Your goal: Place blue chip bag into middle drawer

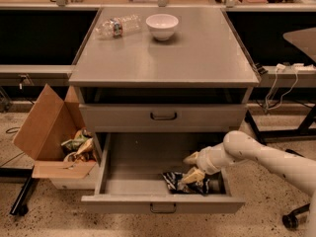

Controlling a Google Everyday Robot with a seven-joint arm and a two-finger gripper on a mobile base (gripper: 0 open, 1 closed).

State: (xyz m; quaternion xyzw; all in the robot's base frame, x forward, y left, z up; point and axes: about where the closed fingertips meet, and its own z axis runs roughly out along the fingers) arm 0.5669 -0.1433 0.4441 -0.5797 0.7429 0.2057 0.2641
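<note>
Camera view has the small crumpled dark-blue foil chip bag [178,182] lying on the floor of the pulled-out wide grey metal middle drawer [133,174], at its near right corner, just behind the front wall. The robot's white two-finger gripper [192,167] reaches in from the right and sits right over the bag. Its claw is spread: the lower finger seems to touch the top of the bag while the upper one is clear of it, so nothing appears to be clamped. The main risk is that the foil clings to or snags on that lower finger as the arm pulls back, which would drag the bag up over the drawer's edge. Raising the arm steeply could also knock the shut grey upper drawer front [163,116] overhanging it. The rest of the open drawer is bare. At the left, an open brown cardboard box [42,127] holds several crumpled snack wrappers [76,147]. On the grey cabinet top [197,58], at the far side, stand a white bowl [162,24], its contents not visible, and a clear plastic bottle [116,26] on its side.
</note>
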